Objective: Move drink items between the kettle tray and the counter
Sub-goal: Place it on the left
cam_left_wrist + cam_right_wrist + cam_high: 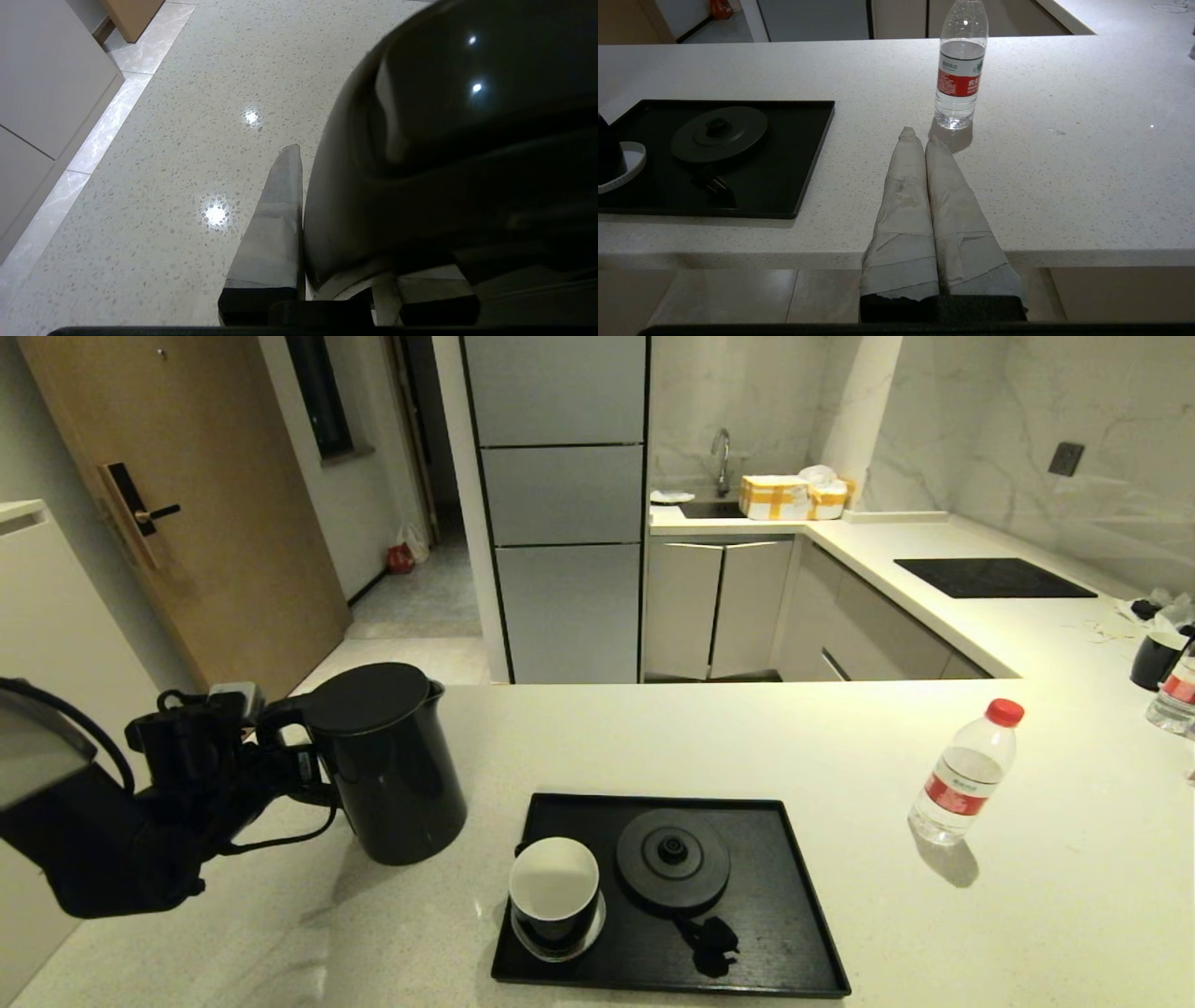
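The tall glossy black kettle (pixel 392 765) stands upright on the counter (pixel 700 737), just left of the black tray (pixel 803 896); I cannot tell whether its base touches the stone. My left gripper (pixel 289 756) is shut on its loop handle; in the left wrist view the kettle (pixel 444 140) fills the space beside one finger (pixel 275 224). The round base disc (pixel 672 859) on the tray is bare. The red-capped clear bottle (pixel 966 775) stands on the counter to the right of the tray. My right gripper (pixel 920 137) hangs shut over the counter's front edge, just short of the bottle (pixel 959 79).
A black cup with white inside (pixel 554 891) and a black plug (pixel 709 943) sit on the tray. At the far right are another dark cup (pixel 1156 658) and a second bottle (pixel 1176 695). A black hob panel (pixel 994 577) lies further back.
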You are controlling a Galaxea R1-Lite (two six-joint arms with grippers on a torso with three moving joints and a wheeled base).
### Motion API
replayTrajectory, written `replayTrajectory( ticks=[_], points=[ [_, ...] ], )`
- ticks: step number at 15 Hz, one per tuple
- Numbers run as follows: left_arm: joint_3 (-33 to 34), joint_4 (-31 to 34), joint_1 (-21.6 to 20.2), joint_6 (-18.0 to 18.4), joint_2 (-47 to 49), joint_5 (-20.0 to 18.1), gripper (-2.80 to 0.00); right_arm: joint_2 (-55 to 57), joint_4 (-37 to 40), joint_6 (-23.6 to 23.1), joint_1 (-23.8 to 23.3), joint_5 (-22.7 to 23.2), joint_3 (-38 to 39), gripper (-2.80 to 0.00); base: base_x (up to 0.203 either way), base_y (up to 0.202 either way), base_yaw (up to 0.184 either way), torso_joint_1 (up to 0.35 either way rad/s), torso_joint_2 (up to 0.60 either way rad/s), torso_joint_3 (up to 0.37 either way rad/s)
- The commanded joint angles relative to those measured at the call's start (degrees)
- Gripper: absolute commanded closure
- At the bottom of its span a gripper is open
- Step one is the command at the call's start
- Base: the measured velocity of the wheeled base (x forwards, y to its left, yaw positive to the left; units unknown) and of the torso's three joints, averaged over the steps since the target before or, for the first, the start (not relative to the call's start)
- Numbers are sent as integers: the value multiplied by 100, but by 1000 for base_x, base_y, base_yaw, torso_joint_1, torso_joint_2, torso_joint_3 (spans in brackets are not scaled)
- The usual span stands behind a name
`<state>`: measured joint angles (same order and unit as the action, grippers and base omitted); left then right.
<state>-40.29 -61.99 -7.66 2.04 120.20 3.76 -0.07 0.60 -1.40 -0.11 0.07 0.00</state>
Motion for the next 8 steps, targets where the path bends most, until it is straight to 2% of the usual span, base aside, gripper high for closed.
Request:
replayTrajectory(
  ticks=[1,4,5,6,8],
  points=[
    [139,21,55,7,66,10,0,7,2,-1,2,1,17,0,0,0,0,0,0,0],
    [241,20,133,16,12,37,0,7,2,-1,11,1,18,0,0,0,0,0,0,0],
    [251,8,141,153,12,44,0,7,2,-1,2,1,18,0,0,0,0,0,0,0],
    [259,-15,142,216,-14,36,-280,7,2,-1,2,1,18,0,0,0,0,0,0,0],
    [268,-106,181,218,-23,36,-280,7,2,-1,2,1,18,0,0,0,0,0,0,0]
  ],
)
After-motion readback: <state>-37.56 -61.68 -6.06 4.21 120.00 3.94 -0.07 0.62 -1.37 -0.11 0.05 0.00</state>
